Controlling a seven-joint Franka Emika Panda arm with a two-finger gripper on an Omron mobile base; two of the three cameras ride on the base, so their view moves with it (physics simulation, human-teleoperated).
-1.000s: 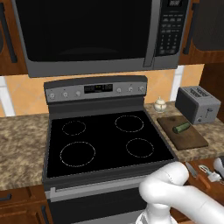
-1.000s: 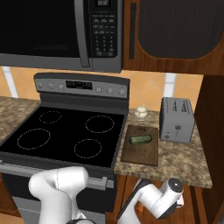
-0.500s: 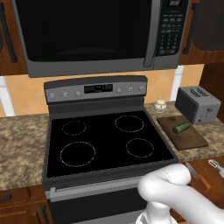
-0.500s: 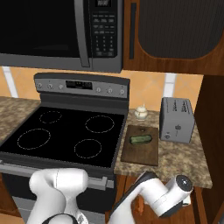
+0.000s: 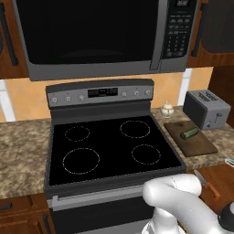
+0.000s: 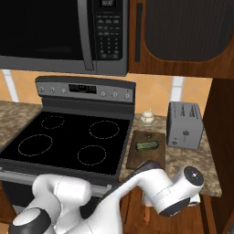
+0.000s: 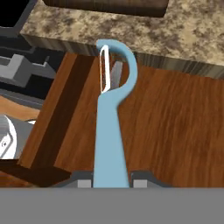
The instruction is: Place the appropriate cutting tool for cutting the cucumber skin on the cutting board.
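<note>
The cutting tool, a pale blue peeler (image 7: 111,131), stands straight up between my fingertips (image 7: 85,178), and my gripper (image 7: 113,177) is shut on its handle. Its curved head reaches toward the stone counter edge (image 7: 175,33), with brown wood behind it. A strip of the cutting board (image 7: 105,5) runs along the top of the hand view. On the counter right of the stove lies the dark brown cutting board (image 5: 194,141) (image 6: 146,157), and the stubby green cucumber (image 5: 189,133) (image 6: 147,146) rests on it. My wrist (image 6: 192,179) hangs in front of the counter's front edge.
A grey toaster (image 5: 205,109) (image 6: 184,124) stands just behind and right of the board. A small pale jar (image 5: 167,109) sits at the backsplash. The black stove top (image 5: 114,146) lies to the left. An orange-handled knife (image 5: 206,183) lies in the wooden drawer below the counter.
My hand has swung right and upward with the peeler in it, leaving the drawer. The board, the cucumber and the knife have not moved.
</note>
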